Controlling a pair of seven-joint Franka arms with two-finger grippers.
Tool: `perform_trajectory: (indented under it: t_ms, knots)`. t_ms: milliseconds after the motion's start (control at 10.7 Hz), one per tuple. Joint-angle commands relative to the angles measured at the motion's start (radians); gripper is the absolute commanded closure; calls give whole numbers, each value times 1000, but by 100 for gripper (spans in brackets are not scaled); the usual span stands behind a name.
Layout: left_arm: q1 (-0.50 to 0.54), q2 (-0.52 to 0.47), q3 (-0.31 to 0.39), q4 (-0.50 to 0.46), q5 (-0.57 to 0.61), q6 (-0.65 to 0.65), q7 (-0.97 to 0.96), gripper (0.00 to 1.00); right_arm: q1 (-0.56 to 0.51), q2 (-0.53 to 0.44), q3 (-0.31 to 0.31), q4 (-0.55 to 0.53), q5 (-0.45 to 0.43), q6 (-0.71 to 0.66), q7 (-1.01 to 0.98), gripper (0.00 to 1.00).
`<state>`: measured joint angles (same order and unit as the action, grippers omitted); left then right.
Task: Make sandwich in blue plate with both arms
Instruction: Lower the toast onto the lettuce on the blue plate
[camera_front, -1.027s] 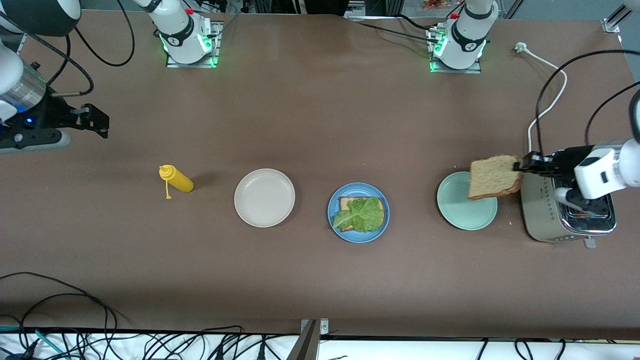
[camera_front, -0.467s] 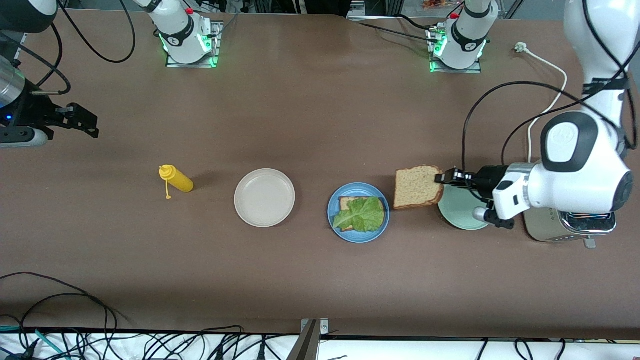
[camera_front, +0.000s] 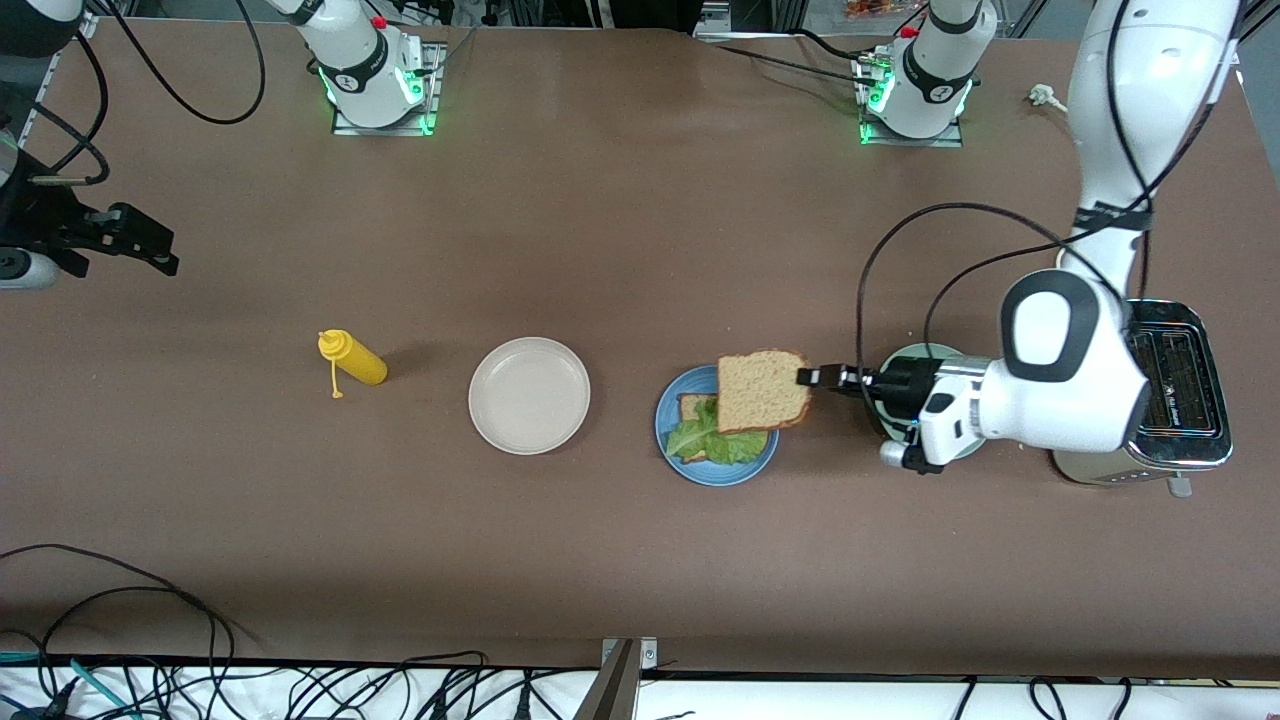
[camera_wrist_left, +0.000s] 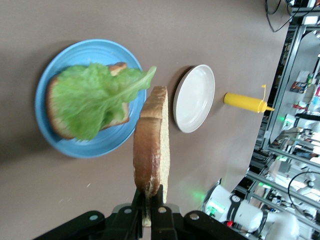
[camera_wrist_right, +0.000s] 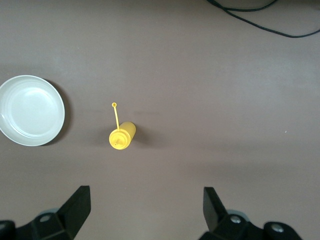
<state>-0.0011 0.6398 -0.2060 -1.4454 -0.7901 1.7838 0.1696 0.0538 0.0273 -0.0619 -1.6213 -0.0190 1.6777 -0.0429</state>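
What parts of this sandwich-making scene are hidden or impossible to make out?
- Pale mint-green plate: front view, mostly covered by the left gripper and its wrist.
- Lower brown bread slice on the round blue plate: largely under the ruffled green lettuce leaf and the held bread slice.
- Silver toaster: partly covered by the left arm.
- Right gripper: its arm is cut off by the front view's edge.

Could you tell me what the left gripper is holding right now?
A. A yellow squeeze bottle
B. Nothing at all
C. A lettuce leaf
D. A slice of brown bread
D: the left gripper is shut on the edge of a bread slice, carrying it above the blue plate, where the lettuce leaf lies on another slice.
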Motion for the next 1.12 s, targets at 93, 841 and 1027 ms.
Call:
perform_trajectory:
  t_ms: [93,841,1027]
  knots:
    - [-60,75,10,19,-61,107,-6,100,-3,-14,-38,12,37,-13,-6,0]
    - [-96,147,10,25,-135,198,-10,100,-3,-12,-45,29,36,-24,-8,0]
    - [-97,158,10,25,-135,200,-1,100,-2,-13,-52,29,36,-24,-8,0]
